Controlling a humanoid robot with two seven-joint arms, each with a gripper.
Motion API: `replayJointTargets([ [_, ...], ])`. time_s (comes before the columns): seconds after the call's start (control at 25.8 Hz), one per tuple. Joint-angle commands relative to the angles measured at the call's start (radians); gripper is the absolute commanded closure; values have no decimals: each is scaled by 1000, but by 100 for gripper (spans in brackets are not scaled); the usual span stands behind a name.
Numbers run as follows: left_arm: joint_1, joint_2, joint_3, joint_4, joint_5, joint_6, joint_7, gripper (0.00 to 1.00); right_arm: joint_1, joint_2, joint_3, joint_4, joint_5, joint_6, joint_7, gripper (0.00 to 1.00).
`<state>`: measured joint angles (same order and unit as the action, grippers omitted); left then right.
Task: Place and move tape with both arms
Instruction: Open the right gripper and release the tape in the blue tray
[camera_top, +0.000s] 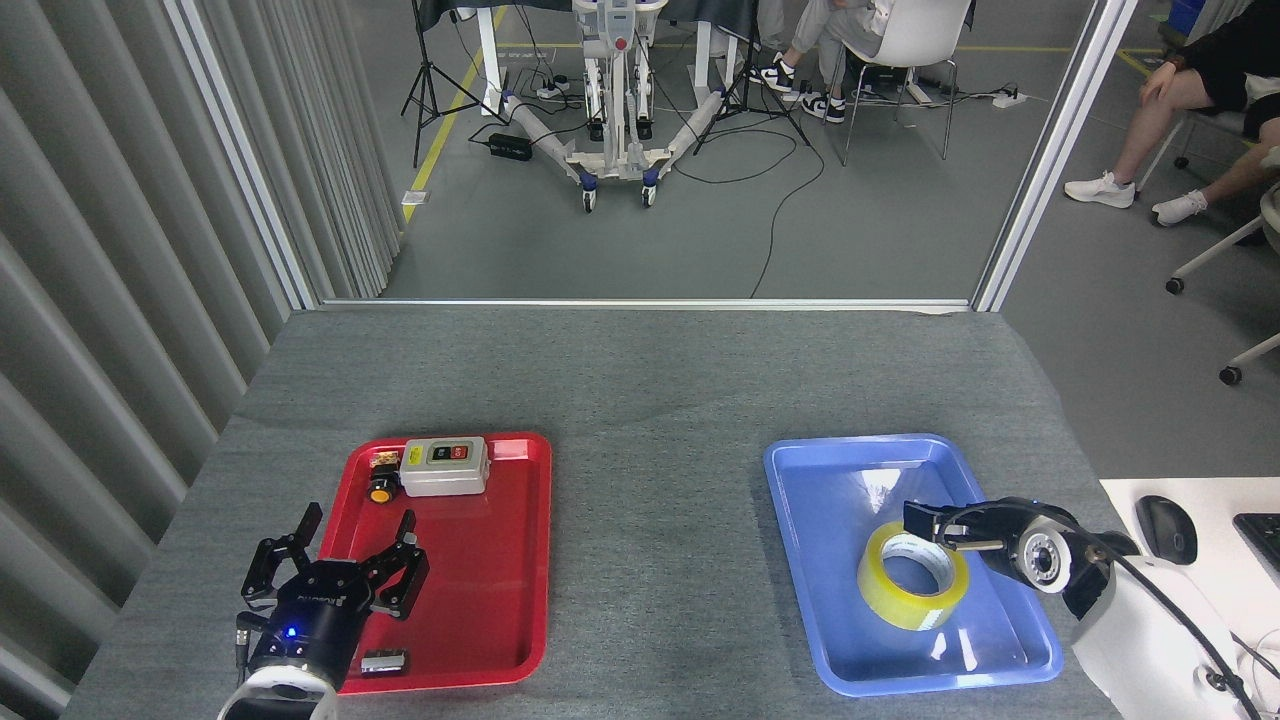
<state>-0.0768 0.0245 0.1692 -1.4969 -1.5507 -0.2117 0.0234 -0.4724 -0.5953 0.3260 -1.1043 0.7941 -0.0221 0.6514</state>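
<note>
Yellow translucent packing tape roll (912, 589) lies flat in your blue plastic tray (800, 470) lower right, right gripper (925, 522) beside it, state unclear; left gripper (338, 565) spread wide, so placing looks done and moving needs a regrasp.

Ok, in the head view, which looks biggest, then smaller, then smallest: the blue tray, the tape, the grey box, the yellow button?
1. Blue tray
2. Tape
3. Grey box, far from the tape
4. Yellow button

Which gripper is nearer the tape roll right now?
Right. The right gripper sits at the tape's far rim in the blue tray; the left gripper is open across the table, over the red tray.
</note>
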Motion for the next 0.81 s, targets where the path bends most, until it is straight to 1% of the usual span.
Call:
replayJointTargets([
  [0.0, 0, 15, 3, 1, 0, 0, -20, 1, 47, 14, -38, -45, 93, -42, -154, 18],
  [0.08, 2, 18, 3, -2, 0, 2, -16, 1, 107, 48, -110, -62, 228, -79, -220, 18],
  [0.15, 5, 15, 4, -8, -2, 17, -16, 1, 158, 112, -186, -80, 386, -117, -294, 18],
  [0.19, 5, 15, 4, -14, 0, 37, -16, 1, 182, 138, -220, -97, 450, -131, -329, 18],
  [0.27, 6, 17, 4, -29, 0, 61, -17, 1, 233, 169, -272, -135, 542, -159, -397, 18],
  [0.35, 12, 18, 4, -34, 6, 49, -19, 1, 273, 195, -318, -166, 590, -177, -472, 18],
  [0.43, 11, 21, 4, -34, 29, 44, -20, 1, 317, 218, -346, -181, 611, -183, -561, 18],
  [0.54, 9, 28, 4, -33, 37, 46, -13, 1, 357, 218, -372, -209, 669, -180, -702, 19],
  [0.62, 12, 31, 7, -31, 37, 48, -11, 1, 396, 230, -415, -252, 715, -183, -756, 19],
  [0.66, 15, 32, 10, -31, 37, 48, -11, 1, 419, 250, -435, -285, 732, -183, -756, 19],
  [0.74, 15, 34, 12, -28, 35, 48, -10, 1, 463, 315, -472, -354, 774, -183, -754, 19],
  [0.77, 14, 34, 12, -28, 35, 48, -10, 1, 483, 341, -495, -391, 809, -187, -750, 19],
])
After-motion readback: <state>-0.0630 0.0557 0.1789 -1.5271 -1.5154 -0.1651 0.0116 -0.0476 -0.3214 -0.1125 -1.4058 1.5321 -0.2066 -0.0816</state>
